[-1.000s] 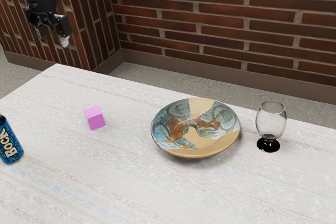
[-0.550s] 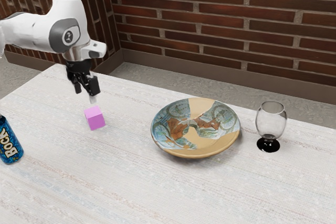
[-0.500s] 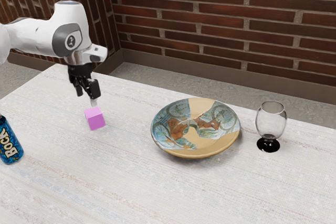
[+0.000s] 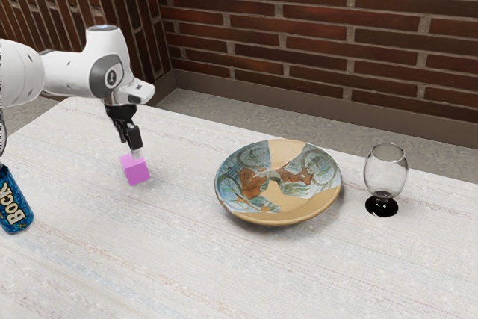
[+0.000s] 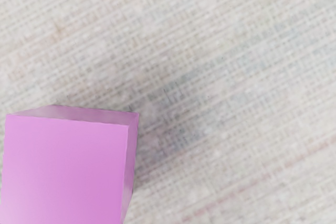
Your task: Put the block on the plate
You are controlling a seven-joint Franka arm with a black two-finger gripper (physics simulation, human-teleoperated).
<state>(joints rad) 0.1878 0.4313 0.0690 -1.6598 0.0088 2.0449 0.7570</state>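
Observation:
The pink block [image 4: 135, 170] rests on the table, with the black gripper [image 4: 135, 152] low over it and its tip overlapping the block's upper edge. How the tip meets the block is hard to make out. Close under the hand, the wrist view has the block [image 5: 65, 171] with its top face and two thin side faces visible. A wide patterned plate [image 4: 278, 182], blue, tan and rust-brown, lies apart from the block, toward the exterior view's right.
A stemmed glass [image 4: 385, 177] with a black foot stands past the plate at the exterior view's right. At the exterior view's left edge is a blue BOCK can [image 4: 13, 203]. The pale table [image 4: 187, 259] extends between them, with a brick wall behind.
My arm has come in from the exterior view's upper left and gone down to the block. Block, plate, glass and can have stayed where they were.

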